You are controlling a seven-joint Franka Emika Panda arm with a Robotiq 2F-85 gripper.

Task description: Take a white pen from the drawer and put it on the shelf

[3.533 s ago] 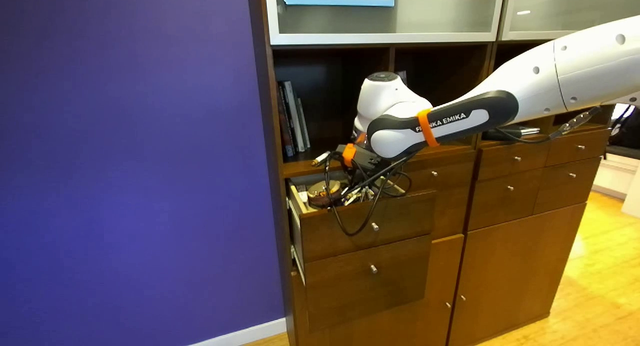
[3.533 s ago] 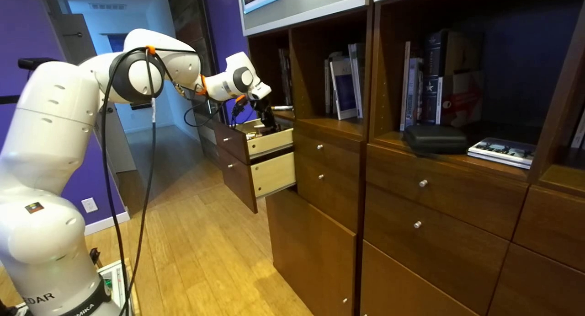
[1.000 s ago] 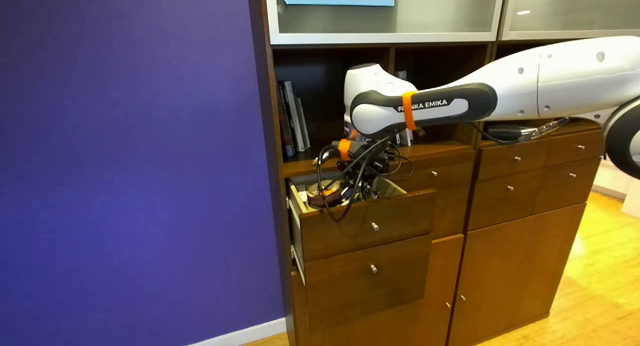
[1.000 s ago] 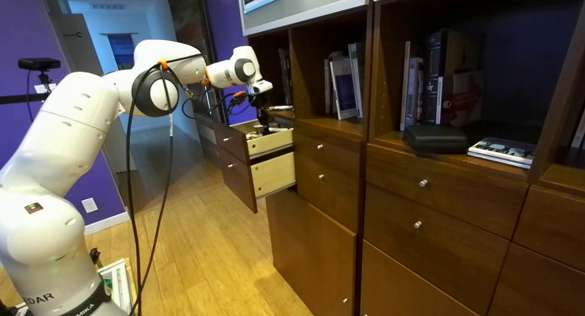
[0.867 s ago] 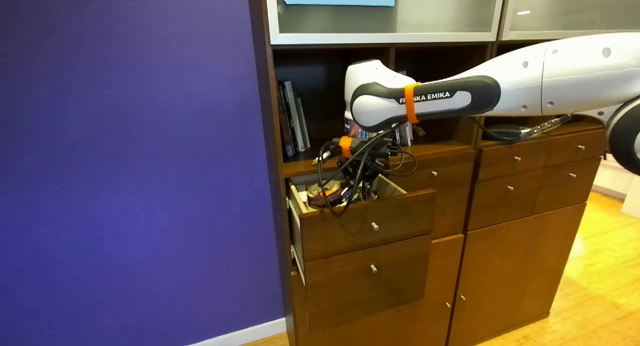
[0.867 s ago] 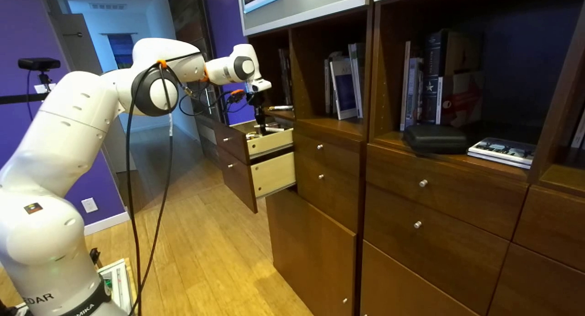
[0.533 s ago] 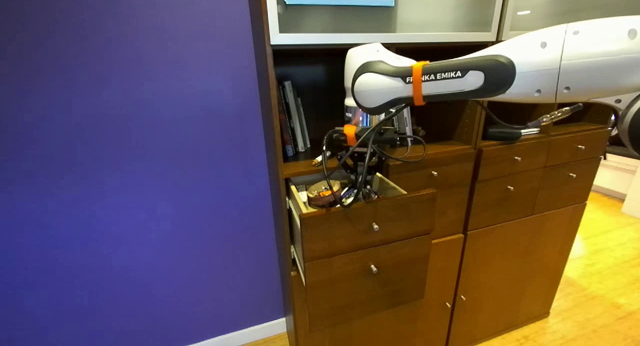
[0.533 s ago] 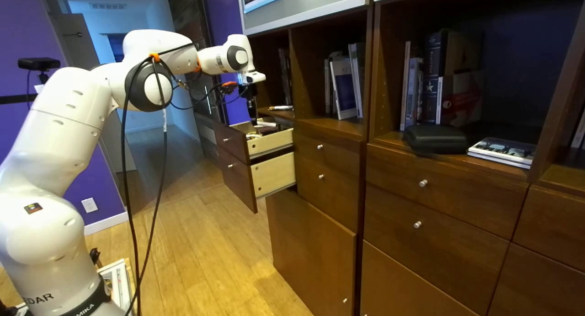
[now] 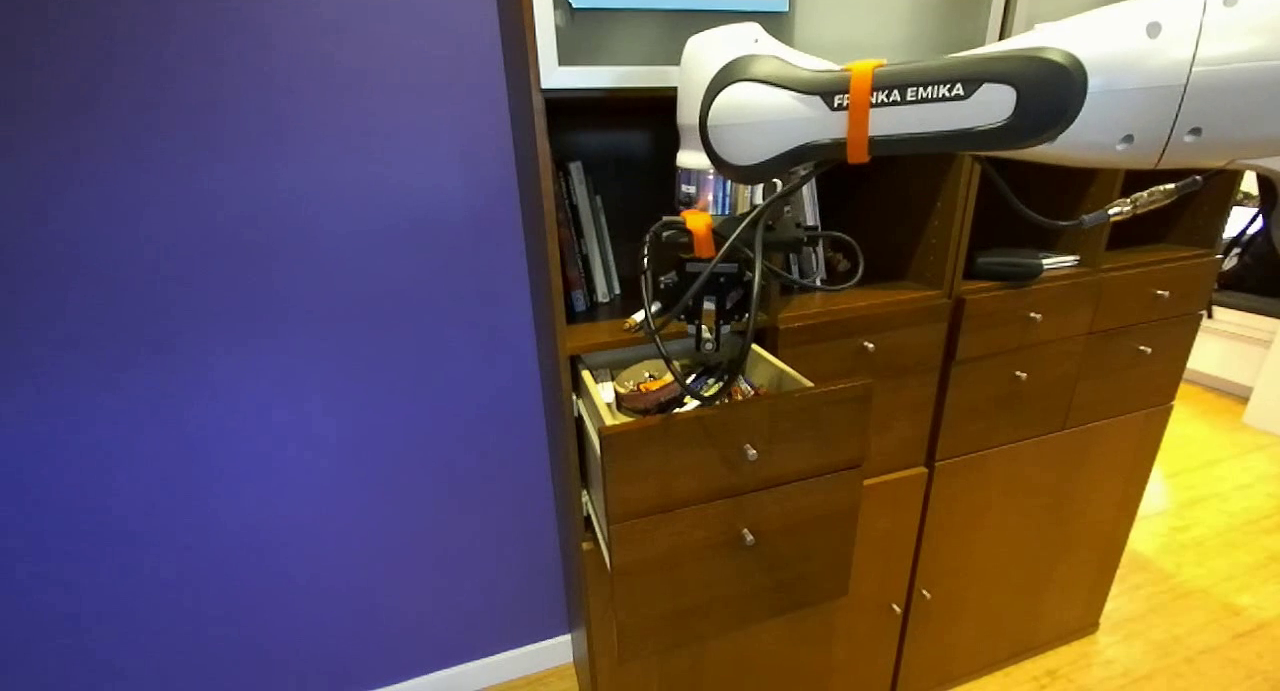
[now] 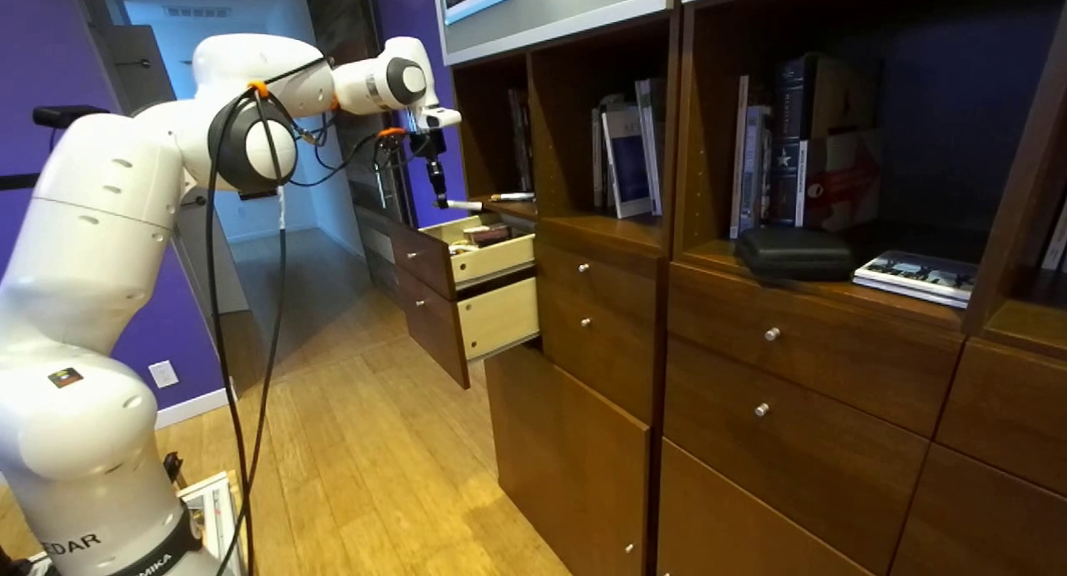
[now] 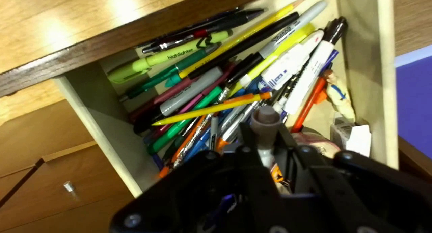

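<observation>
A big dark-brown cabinet (image 9: 1030, 531) stands behind the pulled-out drawer (image 9: 690, 471), and the white arm (image 10: 100, 217) stretches over to a place above it. The shelf (image 9: 605, 331), a square compartment, sits just above and behind the drawer, with books (image 9: 590, 241) leaning inside; a lower drawer (image 9: 700, 581) is pulled out directly beneath. The gripper (image 11: 266, 133) hangs above the drawer, clear of the jumble of pens and markers (image 11: 192, 91) in it, fingers pressed in on both sides of the white pen (image 10: 465, 205). The pen sits between the fingertips, so I see it above the drawer too. Its long axis runs close to level: in an exterior view it reaches out from the gripper toward the back of the drawer, and in the wrist view its blunt, dull end shows toward the drawer's front. Another white, pen-like thing (image 10: 515, 197) lies on the shelf, above the drawer's back. Compared with a second ago, the gripper is higher: its fingertips, and the pen with them, are now above the drawer's rim rather than down inside, and the drawer and the pen-like thing are in the same places.
</observation>
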